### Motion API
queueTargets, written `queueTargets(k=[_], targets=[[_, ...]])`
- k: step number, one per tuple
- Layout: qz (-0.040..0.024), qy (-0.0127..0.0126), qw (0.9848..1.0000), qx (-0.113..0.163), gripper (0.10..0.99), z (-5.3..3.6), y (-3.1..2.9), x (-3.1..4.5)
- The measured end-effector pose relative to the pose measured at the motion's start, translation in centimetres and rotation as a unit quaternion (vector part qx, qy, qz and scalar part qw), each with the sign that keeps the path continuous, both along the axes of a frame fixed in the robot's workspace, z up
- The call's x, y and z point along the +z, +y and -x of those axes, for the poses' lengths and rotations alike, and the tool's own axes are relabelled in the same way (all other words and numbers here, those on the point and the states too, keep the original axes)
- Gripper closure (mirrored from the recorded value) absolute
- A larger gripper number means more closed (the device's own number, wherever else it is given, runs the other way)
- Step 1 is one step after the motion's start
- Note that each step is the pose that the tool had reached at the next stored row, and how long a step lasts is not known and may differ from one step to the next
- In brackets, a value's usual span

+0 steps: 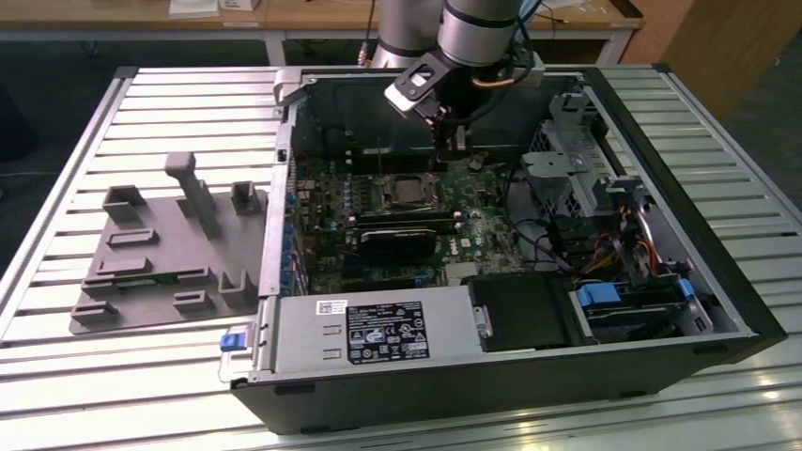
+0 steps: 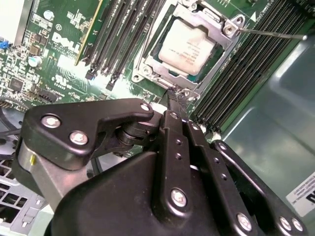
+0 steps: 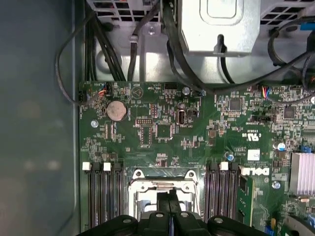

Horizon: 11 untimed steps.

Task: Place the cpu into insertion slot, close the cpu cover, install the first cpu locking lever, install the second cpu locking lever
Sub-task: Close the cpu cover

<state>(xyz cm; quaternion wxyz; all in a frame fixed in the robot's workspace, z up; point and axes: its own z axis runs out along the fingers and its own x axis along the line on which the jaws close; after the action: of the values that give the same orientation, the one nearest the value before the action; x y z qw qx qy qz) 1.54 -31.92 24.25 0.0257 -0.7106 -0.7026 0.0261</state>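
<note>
Gripper [image 2: 173,97], fingers pressed together, has its tip at the lowered cover's [image 2: 157,79] edge. In the exterior view, the cpu [image 1: 408,191] lies at seven o'clock from it.

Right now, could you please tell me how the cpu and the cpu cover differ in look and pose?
The cpu is a solid beige-silver plate, while the cpu cover is a shiny open frame with a cut-out window. The cpu is the smaller of the two and sits inside that window; the cpu cover frames it all round. Both are square metal parts lying flat together on the green motherboard.
</note>
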Motion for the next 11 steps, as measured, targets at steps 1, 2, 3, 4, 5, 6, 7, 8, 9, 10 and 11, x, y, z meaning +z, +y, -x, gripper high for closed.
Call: queueTargets(k=[1,2,3,4,5,6,7,8,9,10,11], targets=[[0.0001,-0.0007,1.0,0.0,0.984,0.12,0.0,0.0],[0.0,-0.0021,1.0,0.0,0.984,0.28,0.0,-0.02],[0.0,-0.0042,1.0,0.0,0.984,0.48,0.0,-0.04],[-0.0001,-0.0069,1.0,0.0,0.984,0.71,0.01,-0.08],[0.0,-0.01,1.0,0.0,0.984,0.96,0.0,-0.12],[0.0,-0.0134,0.9999,0.0,0.984,1.22,0.0,-0.18],[0.0,-0.0168,0.9999,0.0,0.984,1.48,0.0,-0.24],[0.0,-0.0199,0.9998,0.0,0.984,1.74,0.0,-0.31],[0.0,-0.0229,0.9997,0.0,0.984,2.01,-0.01,-0.38],[0.0,-0.0254,0.9997,0.0,0.984,2.26,-0.01,-0.46],[0.0,-0.0274,0.9996,0.0,0.984,2.48,-0.01,-0.54]])
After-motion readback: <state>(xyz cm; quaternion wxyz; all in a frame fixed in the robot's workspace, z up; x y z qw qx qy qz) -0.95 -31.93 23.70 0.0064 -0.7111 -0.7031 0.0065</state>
